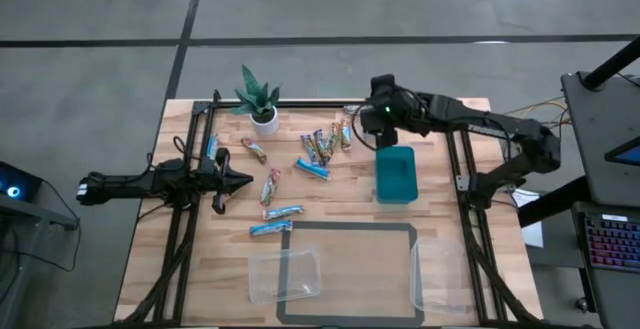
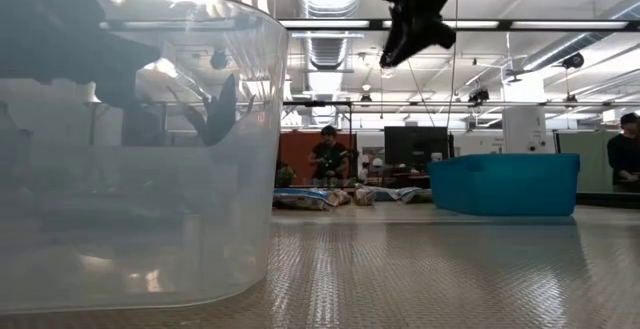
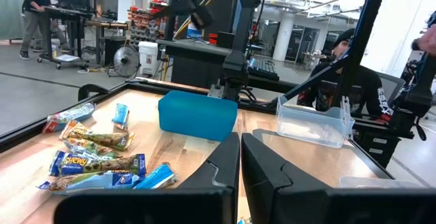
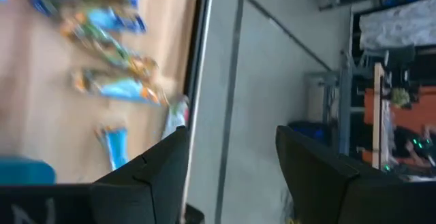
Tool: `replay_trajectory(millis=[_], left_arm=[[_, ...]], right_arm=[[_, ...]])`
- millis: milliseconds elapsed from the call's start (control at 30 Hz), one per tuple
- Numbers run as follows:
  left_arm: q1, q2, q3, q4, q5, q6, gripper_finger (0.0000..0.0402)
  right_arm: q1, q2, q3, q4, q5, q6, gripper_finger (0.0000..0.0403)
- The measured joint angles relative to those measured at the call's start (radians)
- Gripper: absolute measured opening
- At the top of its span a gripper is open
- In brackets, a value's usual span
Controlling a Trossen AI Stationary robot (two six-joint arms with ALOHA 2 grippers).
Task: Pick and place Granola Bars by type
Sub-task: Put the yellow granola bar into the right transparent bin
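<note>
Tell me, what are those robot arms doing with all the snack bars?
They are sorting granola bars by type, and the bars lie scattered on the wooden table. The right gripper hangs open and empty in the air near the teal bin. The left gripper waits shut, well above the table's left side. The two clear tubs at the front look empty.

A large open workshop or robotics lab: bare concrete floor [image 1: 420, 4], exposed ceiling ducts [image 2: 330, 9] and strip lights, workbenches with monitors [image 2: 415, 147], a floor fan [image 3: 126, 60], and people [image 2: 328, 154] working at stations.
</note>
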Motion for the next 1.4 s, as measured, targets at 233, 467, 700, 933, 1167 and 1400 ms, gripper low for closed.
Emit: replay_trajectory(millis=[233,467,700,933,1167,1400], left_arm=[[0.0,0.0,0.0,0.0,0.0,0.0,0.0],[0.0,0.0,0.0,0.0,0.0,0.0,0.0],[0.0,0.0,0.0,0.0,0.0,0.0,0.0],[0.0,0.0,0.0,0.0,0.0,0.0,0.0],[0.0,0.0,0.0,0.0,0.0,0.0,0.0],[0.0,0.0,0.0,0.0,0.0,0.0,0.0]], right_arm=[[-0.134,0.04,0.0,0.001,-0.041,-0.07,0.0211],[-0.246,0.083,0.019,-0.043,-0.13,-0.12,0.021],[-0.335,0.17,0.125,-0.172,-0.217,-0.115,0.021],[-0.39,0.248,0.185,-0.224,-0.386,-0.041,0.021],[-0.38,0.291,0.171,-0.257,-0.382,-0.033,0.021],[-0.366,0.302,0.117,-0.23,-0.379,-0.024,0.021]])
